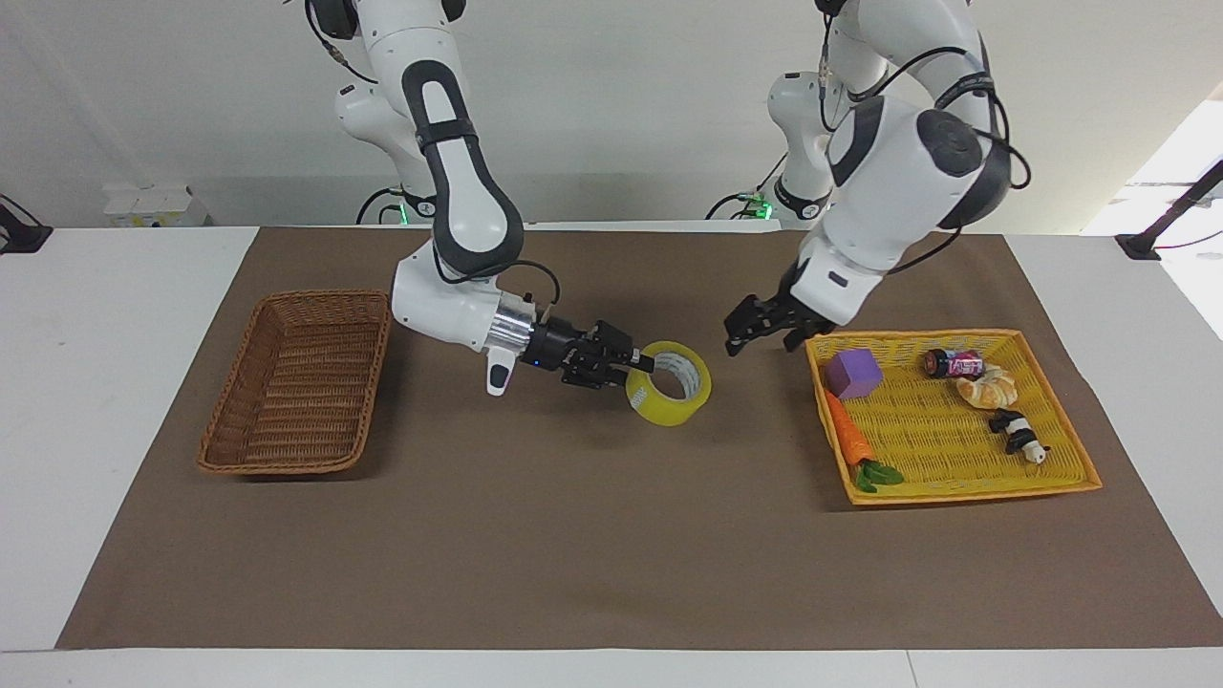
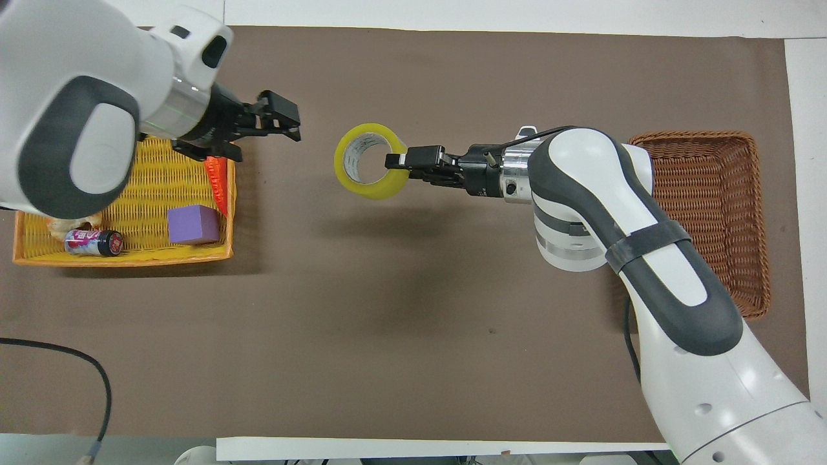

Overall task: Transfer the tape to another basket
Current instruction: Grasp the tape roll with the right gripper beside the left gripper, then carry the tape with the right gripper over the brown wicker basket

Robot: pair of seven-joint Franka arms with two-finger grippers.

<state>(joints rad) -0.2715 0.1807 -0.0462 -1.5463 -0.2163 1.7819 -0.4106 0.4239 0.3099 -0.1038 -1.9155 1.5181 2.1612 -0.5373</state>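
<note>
The right gripper (image 1: 642,363) pinched the wall of the tape (image 1: 670,383) between its jaws, one inside the core and one outside, holding the roll in the air over the brown mat (image 1: 611,535) at the middle of the bench. The left gripper (image 1: 743,336) hung, jaws spread and empty, over the mat just beside the yellow basket (image 1: 965,493). The brown wicker basket (image 1: 296,382) lay empty at the right arm's end of the bench.
</note>
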